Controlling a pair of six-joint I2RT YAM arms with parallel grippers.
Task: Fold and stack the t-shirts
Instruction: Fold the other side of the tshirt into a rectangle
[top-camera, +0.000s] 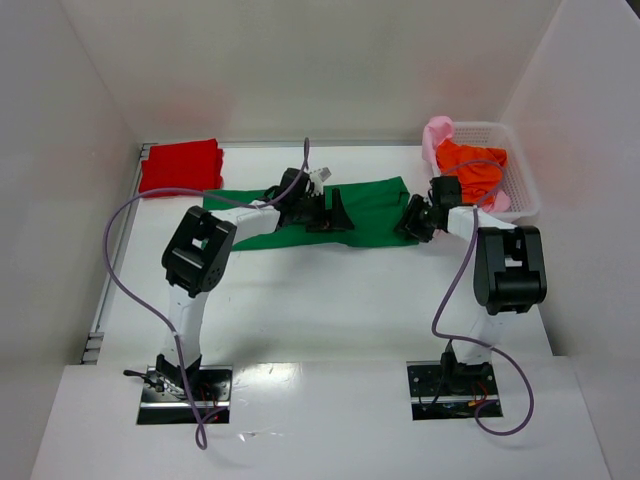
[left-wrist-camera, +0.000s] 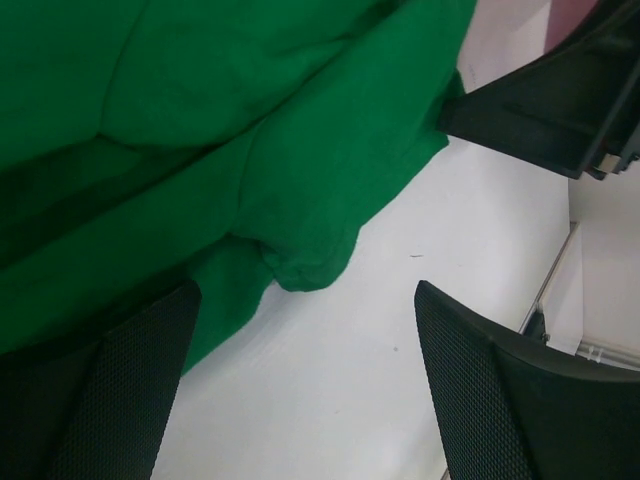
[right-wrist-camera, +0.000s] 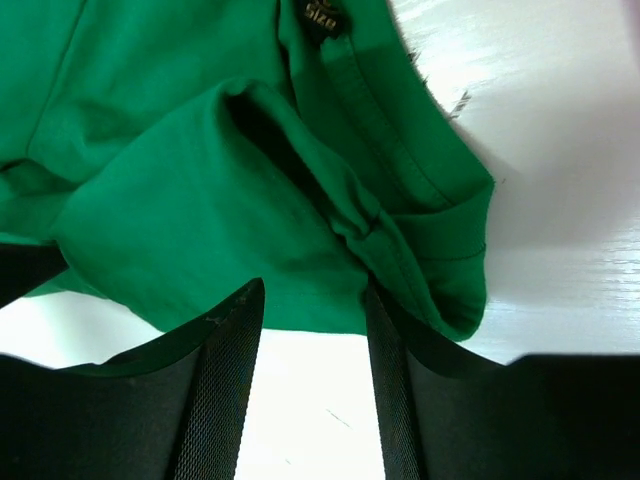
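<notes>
A dark green t-shirt (top-camera: 375, 205) lies folded into a long strip across the middle of the table. My left gripper (top-camera: 326, 213) hangs over its middle and is open. In the left wrist view its fingers (left-wrist-camera: 305, 290) straddle a rumpled edge of the green cloth (left-wrist-camera: 200, 130) and bare table. My right gripper (top-camera: 412, 222) is at the shirt's right end. In the right wrist view its jaws (right-wrist-camera: 312, 290) stand partly apart, tips at the hem of the green cloth (right-wrist-camera: 200, 200) near the collar, table showing between them. A folded red t-shirt (top-camera: 181, 166) lies at the back left.
A white mesh basket (top-camera: 520, 185) at the back right holds a bunched orange t-shirt (top-camera: 470, 168) and a pale pink one (top-camera: 436, 135). White walls close in the table on three sides. Purple cables loop off both arms.
</notes>
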